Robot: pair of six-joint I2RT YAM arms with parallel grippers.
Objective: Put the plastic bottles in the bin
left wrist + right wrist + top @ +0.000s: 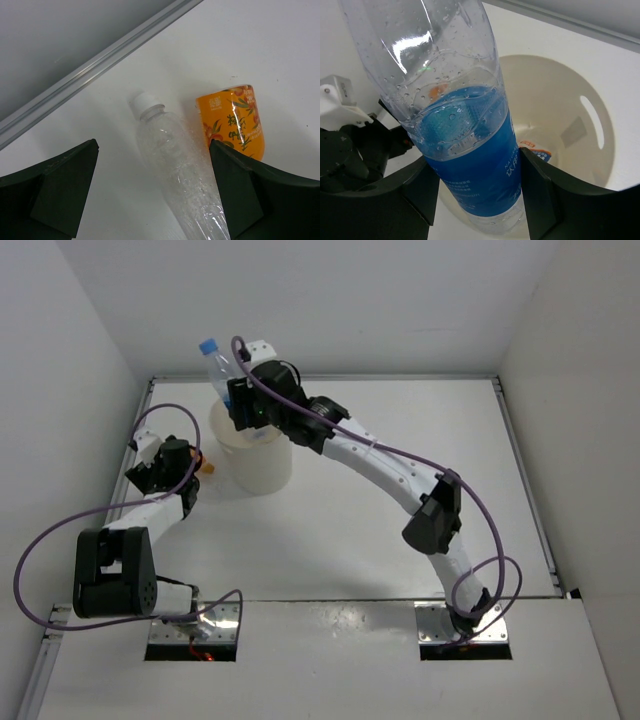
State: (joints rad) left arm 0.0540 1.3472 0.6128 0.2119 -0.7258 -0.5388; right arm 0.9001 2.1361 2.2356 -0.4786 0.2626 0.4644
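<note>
My right gripper [238,403] [472,172] is shut on the blue-labelled plastic bottle [218,368] [470,165]. It holds the bottle tilted, blue cap up, with its base over the near rim of the cream bin [258,468] [600,120]. My left gripper [192,468] [152,150] stands open, low over the table left of the bin. A clear bottle with a white cap [172,160] lies between its fingers, not gripped. The orange bottle [235,125] [208,467] lies just outside the right finger [240,190].
A metal rail [95,65] runs along the table's left edge, close to the lying bottles. A small orange-and-blue printed scrap [536,148] shows at the bin's bottom. White walls enclose the table on three sides. The left arm [350,155] sits right beside the bin.
</note>
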